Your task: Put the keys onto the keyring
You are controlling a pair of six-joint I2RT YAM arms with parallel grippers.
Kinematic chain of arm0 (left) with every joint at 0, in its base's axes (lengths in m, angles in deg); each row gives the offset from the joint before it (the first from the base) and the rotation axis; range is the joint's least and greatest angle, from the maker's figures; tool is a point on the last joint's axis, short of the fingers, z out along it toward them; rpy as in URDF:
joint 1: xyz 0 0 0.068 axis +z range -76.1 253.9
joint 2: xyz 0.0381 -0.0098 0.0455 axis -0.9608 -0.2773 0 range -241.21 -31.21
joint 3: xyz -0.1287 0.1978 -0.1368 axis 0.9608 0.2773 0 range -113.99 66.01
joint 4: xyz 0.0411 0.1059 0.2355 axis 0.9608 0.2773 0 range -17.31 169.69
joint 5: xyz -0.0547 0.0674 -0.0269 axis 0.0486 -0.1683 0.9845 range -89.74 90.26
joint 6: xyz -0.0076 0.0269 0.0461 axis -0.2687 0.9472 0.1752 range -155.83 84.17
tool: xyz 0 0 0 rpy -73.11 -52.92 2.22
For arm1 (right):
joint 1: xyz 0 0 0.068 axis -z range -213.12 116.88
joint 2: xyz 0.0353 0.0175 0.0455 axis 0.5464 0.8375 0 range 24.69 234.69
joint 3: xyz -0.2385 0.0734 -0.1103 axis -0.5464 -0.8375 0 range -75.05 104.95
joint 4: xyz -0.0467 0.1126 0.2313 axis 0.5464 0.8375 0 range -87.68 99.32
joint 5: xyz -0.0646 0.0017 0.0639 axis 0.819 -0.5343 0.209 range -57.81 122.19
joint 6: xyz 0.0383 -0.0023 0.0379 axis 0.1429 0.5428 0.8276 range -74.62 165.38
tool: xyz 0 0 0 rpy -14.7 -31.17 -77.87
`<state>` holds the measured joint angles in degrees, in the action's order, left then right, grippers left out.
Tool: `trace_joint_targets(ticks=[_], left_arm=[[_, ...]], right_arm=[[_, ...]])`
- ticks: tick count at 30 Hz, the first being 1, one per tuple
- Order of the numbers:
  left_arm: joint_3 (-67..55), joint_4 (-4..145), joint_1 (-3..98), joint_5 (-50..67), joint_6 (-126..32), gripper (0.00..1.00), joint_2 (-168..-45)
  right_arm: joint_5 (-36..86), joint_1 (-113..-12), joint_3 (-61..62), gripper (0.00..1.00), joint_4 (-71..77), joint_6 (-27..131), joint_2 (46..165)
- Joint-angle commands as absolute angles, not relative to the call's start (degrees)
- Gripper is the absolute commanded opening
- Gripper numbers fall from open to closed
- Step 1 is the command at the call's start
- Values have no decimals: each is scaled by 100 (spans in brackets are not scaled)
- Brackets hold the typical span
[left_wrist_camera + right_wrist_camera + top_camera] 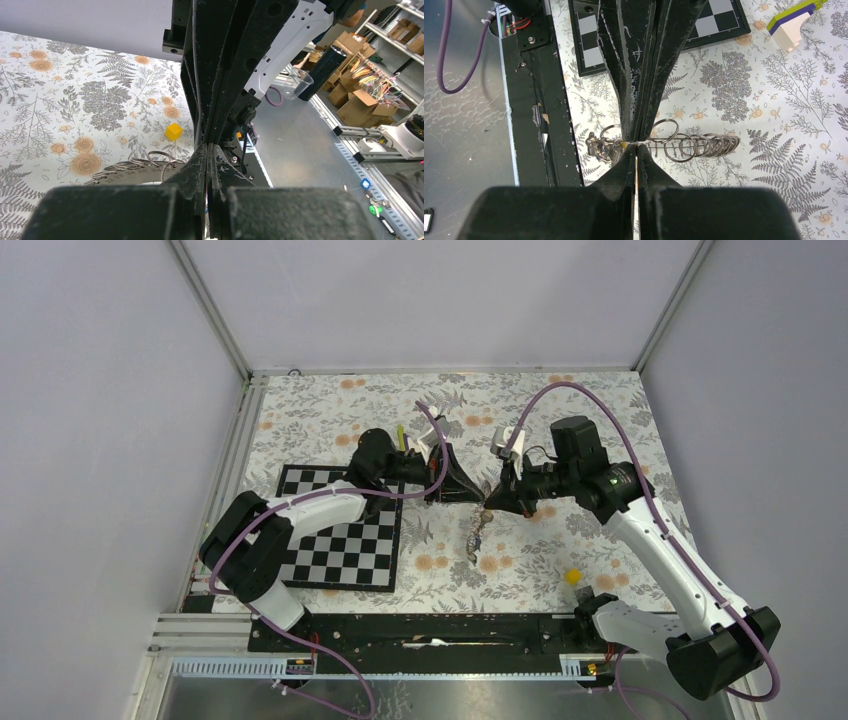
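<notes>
Above the floral desk [560, 410] both arms meet tip to tip at the middle. The left claw [207, 150] is closed. The right claw [636, 154] pinches the thin wire of the keyring [694, 145], whose loops hang above the desk. Best to hold the wire steady and untwisted. I cannot pick out the keys.

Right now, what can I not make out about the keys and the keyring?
- Top view: the keyring is too small; keys cannot be told.
- Right wrist view: right hand and left hand meet tip to tip, hiding which pinches it.
- Left wrist view: the left hand covers part of the keyring.
</notes>
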<state>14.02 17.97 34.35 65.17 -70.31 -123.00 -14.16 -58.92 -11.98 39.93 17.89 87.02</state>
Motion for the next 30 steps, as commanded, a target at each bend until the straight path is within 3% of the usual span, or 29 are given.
trace_joint_targets(ticks=[1, 3, 8, 12, 30], left_arm=[[1268, 1737, 3434, 6607, -6597, 0, -12181], [1107, 2497, 3435, 6648, -5981, 2, -12122], [386, 5002, 3428, 6502, -4017, 26, -12033], [120, 5760, 3396, 6407, -3451, 36, -12056], [50, 5726, 3262, 6375, -3469, 34, -12155]], right_arm=[[-1409, -5869, -1001, 0, 4078, 1663, 8671], [-1350, -5868, -821, 0, 4312, 1631, 8770], [-1099, -5891, -317, 0, 5083, 1515, 9198], [-920, -5930, -72, 0, 5322, 1520, 9373], [-883, -6028, -69, 0, 5356, 1614, 9591]])
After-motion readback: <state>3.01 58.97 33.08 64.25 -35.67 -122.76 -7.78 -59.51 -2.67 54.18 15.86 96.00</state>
